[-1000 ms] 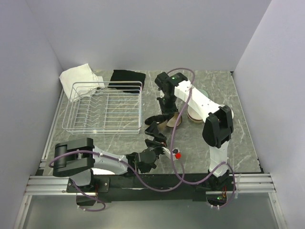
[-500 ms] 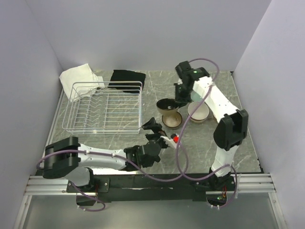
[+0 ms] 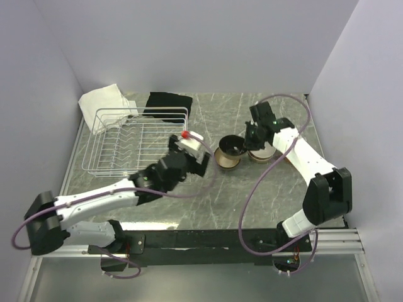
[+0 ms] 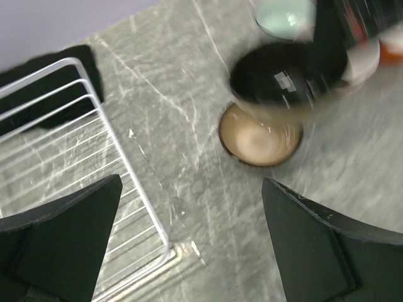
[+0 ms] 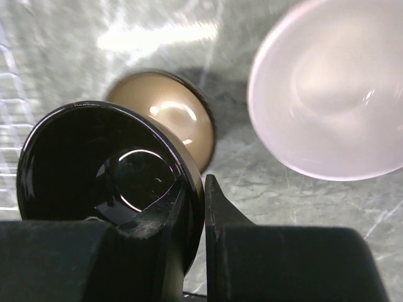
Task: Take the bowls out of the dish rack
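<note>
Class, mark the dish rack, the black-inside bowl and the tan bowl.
dish rack (image 3: 135, 151), top view, on its wire floor.
black-inside bowl (image 5: 94, 163), right wrist view, on its glossy inner surface.
tan bowl (image 4: 259, 141), left wrist view, on its inner bottom.

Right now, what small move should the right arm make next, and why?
Probably lower the dark bowl a little, onto the tan-brown bowl. The right tool pinches the dark bowl's rim, and this bowl hangs partly over the tan-brown one, so it seems not yet set down. The dish rack shows no bowls left inside.
</note>
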Robot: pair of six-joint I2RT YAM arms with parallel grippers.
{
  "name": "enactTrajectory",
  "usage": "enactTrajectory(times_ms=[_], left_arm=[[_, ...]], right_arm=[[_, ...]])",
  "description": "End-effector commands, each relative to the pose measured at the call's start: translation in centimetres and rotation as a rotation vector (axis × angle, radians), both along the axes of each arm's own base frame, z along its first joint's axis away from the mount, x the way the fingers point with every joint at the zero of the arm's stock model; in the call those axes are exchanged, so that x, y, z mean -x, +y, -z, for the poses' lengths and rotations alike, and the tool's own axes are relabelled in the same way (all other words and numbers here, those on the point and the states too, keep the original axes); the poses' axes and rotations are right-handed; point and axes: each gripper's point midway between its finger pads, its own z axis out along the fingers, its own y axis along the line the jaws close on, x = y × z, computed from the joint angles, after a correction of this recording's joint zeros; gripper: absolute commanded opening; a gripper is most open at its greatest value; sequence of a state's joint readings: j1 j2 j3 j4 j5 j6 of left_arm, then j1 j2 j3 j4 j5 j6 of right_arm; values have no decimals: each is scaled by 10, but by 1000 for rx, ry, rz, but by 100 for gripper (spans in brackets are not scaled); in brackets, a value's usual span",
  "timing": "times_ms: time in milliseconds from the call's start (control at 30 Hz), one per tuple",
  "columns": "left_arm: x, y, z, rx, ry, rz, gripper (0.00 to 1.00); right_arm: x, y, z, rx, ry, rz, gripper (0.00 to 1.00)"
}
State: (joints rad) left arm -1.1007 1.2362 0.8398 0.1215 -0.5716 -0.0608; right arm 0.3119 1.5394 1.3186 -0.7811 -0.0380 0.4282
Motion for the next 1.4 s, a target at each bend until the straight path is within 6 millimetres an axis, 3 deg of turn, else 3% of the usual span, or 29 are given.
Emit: enactTrajectory(times_ms=[0,33,200,267,467,800,1067,1367], left_arm=[[1,15,-27,279,160,-1,99],[-2,20,-32,301,169,-9,99],[-33,54,-40,400,261,-111,99],[-40,63,-35,415,301,-138,99],[-51,85,-26,471,363,-216,100],[-55,112,-19,480,373,-290,99],[-54,118,-26,467,348,-299,99],[-50,133,-41,435,298,-326,99]], right_arm=[[-17,11,-18,-101,-236,14,0],[-24,12,-27,-117,-306,17,0],[-26,12,-7,-112,-348,28,0],[-30,18,-14,-122,-408,22,0],[-37,25,-7,-114,-447,5,0],[-25,29,17,-90,-407,-35,0],[-18,33,41,-66,-374,-53,0],[-18,28,63,-43,-351,-26,9]])
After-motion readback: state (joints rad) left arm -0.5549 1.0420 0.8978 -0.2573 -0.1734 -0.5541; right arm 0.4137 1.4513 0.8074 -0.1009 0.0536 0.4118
